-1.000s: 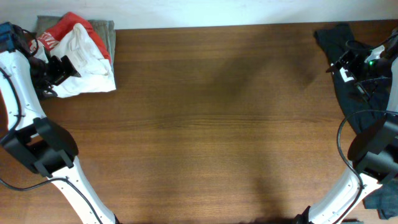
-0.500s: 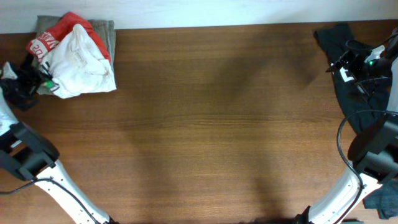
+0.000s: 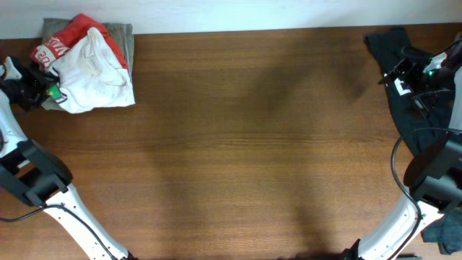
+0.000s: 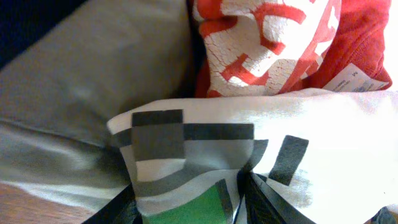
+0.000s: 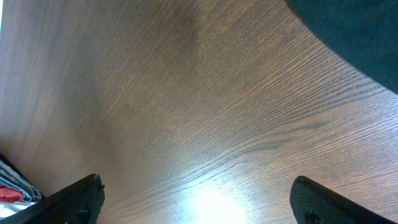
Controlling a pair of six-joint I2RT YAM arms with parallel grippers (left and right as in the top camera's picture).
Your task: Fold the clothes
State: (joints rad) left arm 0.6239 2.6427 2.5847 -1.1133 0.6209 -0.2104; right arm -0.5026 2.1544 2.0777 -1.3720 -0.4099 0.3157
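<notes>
A crumpled white cotton T-shirt [image 3: 97,76] lies in a heap at the far left corner of the brown wooden table [image 3: 238,144]. It lies on top of a red garment with cracked white lettering [image 3: 61,40] and a flat grey-olive cloth [image 3: 121,35], so most of both is hidden under it.

The left gripper [image 3: 42,87] is at the left edge of this heap. In the left wrist view, only the tips of its dark fingers [image 4: 115,208] show along the bottom edge. A fold of the white shirt with grey, black and green blocks printed on it [image 4: 186,143] fills the gap between them. The cloth touches both fingers, but I cannot tell whether they are clamped on it or only closing around it.

At the far right, the right gripper [image 3: 404,72] hangs over a dark rumpled garment [image 3: 408,108] that runs off the table's right edge. Its colour and any print are hard to make out. The jaws are spread wide with only bare wood between them, so the gripper holds nothing. Another dark cloth [image 3: 444,231] at the near right corner is cut off by the frame.
</notes>
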